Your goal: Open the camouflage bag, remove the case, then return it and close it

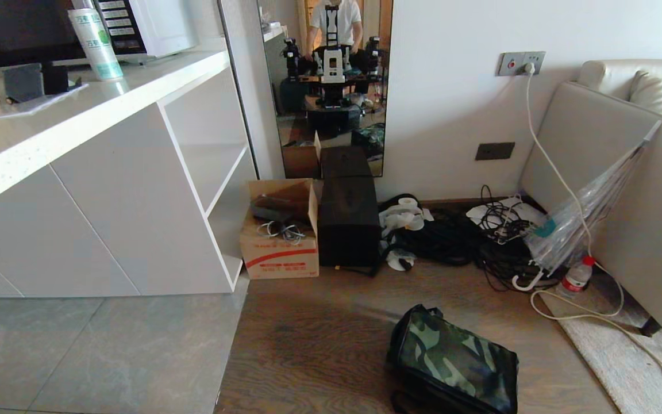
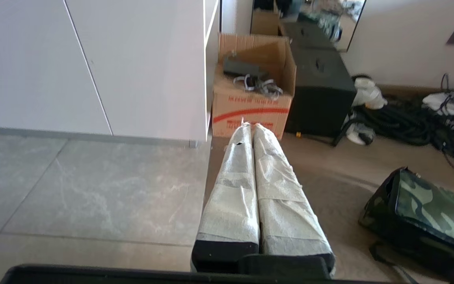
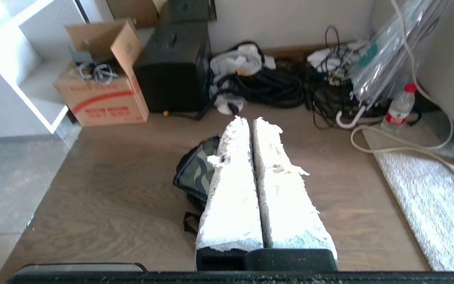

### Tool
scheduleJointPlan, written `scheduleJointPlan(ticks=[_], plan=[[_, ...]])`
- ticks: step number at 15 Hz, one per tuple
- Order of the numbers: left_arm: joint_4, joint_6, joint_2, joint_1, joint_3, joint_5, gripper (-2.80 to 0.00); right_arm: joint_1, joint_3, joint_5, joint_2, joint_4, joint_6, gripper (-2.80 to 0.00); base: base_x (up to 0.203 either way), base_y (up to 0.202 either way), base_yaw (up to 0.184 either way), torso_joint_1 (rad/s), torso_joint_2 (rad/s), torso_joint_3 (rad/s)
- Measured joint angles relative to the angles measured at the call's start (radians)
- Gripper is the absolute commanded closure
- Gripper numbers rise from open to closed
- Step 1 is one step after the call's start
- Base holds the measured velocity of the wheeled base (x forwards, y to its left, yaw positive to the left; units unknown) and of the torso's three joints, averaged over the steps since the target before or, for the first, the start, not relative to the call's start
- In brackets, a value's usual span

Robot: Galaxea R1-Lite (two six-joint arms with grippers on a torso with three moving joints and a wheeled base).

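Camouflage bag (image 1: 454, 359) lies closed on the wooden floor at my one o'clock, so with my left claw (image 2: 250, 128) and right claw (image 3: 250, 120) both pinched shut and empty, I should first spread the fingers, then seek its zipper.

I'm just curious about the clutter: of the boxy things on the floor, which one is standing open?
The cardboard box with red stripes, beside the white cabinet: its flaps are up, cables showing inside. The black box next to it and the camouflage bag are closed.
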Motion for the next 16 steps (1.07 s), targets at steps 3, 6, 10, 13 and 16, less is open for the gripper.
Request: scheduleJointPlan(ticks=[3, 6, 10, 13, 16], plan=[[0.000, 0.000, 0.000, 0.000, 0.000, 0.000, 0.00, 0.000, 0.000, 0.000, 0.000, 0.000, 0.002, 0.00, 0.000, 0.000, 0.000, 0.002, 0.00, 0.204], [0.000, 0.000, 0.000, 0.000, 0.000, 0.000, 0.00, 0.000, 0.000, 0.000, 0.000, 0.000, 0.003, 0.00, 0.000, 0.000, 0.000, 0.005, 0.00, 0.199], [0.001, 0.003, 0.000, 0.000, 0.000, 0.000, 0.00, 0.000, 0.000, 0.000, 0.000, 0.000, 0.003, 0.00, 0.000, 0.000, 0.000, 0.002, 0.00, 0.117], [0.001, 0.003, 0.000, 0.000, 0.000, 0.000, 0.00, 0.000, 0.000, 0.001, 0.001, 0.000, 0.001, 0.00, 0.000, 0.000, 0.000, 0.000, 0.00, 0.000], [0.001, 0.003, 0.000, 0.000, 0.000, 0.000, 0.00, 0.000, 0.000, 0.000, 0.001, 0.000, 0.003, 0.00, 0.000, 0.000, 0.000, 0.000, 0.00, 0.000]])
